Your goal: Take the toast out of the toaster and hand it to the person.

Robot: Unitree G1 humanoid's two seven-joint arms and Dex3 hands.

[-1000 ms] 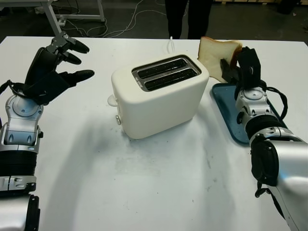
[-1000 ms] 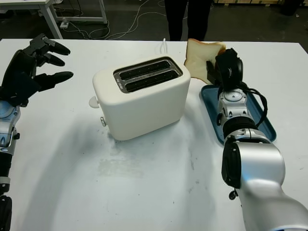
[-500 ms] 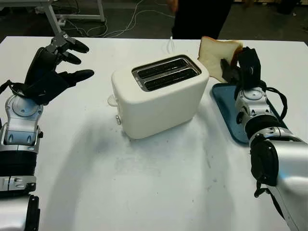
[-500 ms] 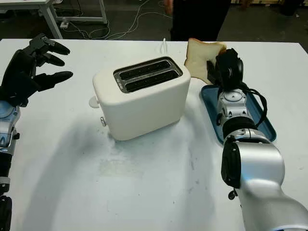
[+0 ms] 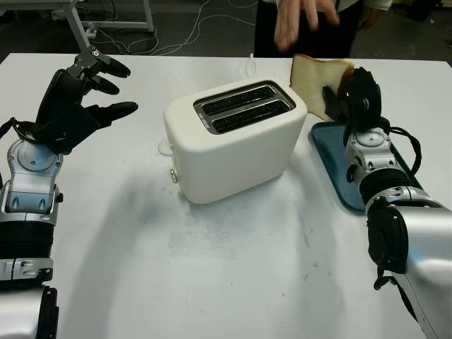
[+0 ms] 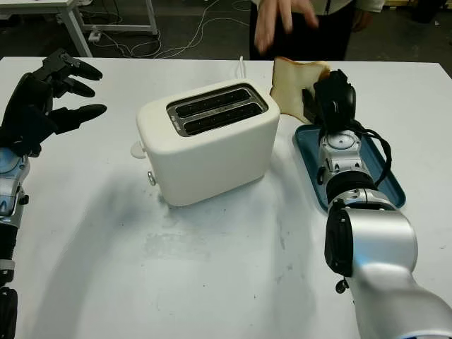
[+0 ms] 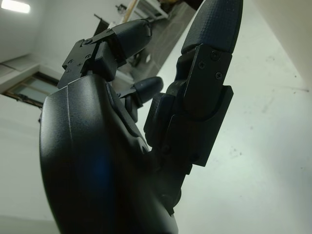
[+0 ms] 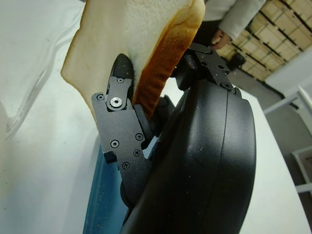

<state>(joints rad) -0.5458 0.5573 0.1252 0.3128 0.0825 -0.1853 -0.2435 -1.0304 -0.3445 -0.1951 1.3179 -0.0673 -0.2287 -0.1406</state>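
White bench [image 5: 226,282] with a cream toaster [image 5: 233,138] at its centre, both slots empty.
The right robot hand [image 5: 357,95] is clamped on a slice of toast [image 5: 314,81], held upright right of the toaster, above the far end of a blue tray [image 5: 332,152]. A person's hand [image 5: 300,18] hovers just beyond it. The left robot hand [image 5: 74,102] is raised at far left, holding nothing.

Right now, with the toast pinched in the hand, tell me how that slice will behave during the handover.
The toast stands upright in the right hand without drooping, so it is probably fairly stiff. It looks light and thin. The fingers hold only its lower edge, so it may crumble or tear if the person's hand pulls hard.
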